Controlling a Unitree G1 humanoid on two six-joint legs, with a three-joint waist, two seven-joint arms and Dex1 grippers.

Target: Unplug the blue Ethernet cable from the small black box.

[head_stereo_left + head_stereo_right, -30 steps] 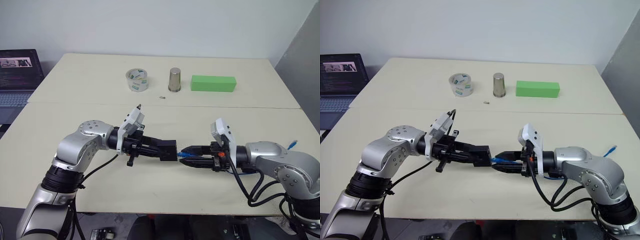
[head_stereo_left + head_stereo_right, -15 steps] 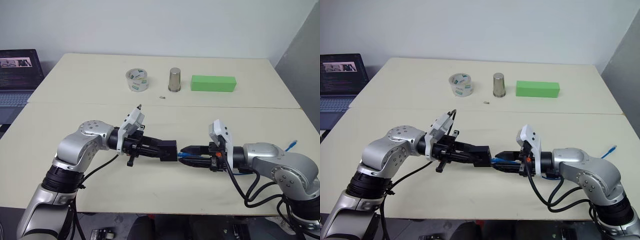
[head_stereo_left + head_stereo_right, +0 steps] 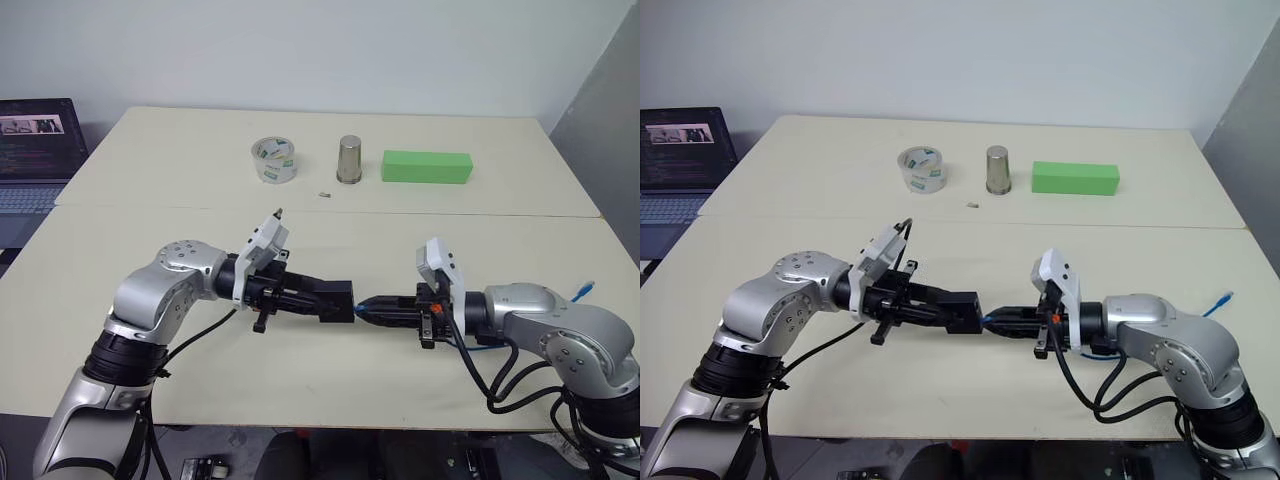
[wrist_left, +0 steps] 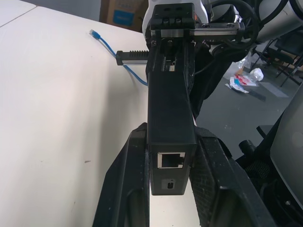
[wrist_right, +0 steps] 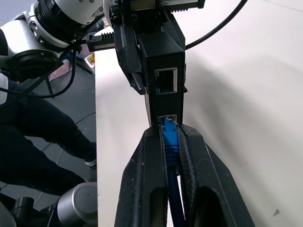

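Since your left gripper is clamped on the small black box, holding it above the table as an anchor, the right gripper has pinched the blue Ethernet cable right at its plug, w/ the plug seated in the port, prob ready to pull.

Head stereo pair high at six o'clock, facing twelve over the table, wrist views close, facing each other, both sharing the small black box.
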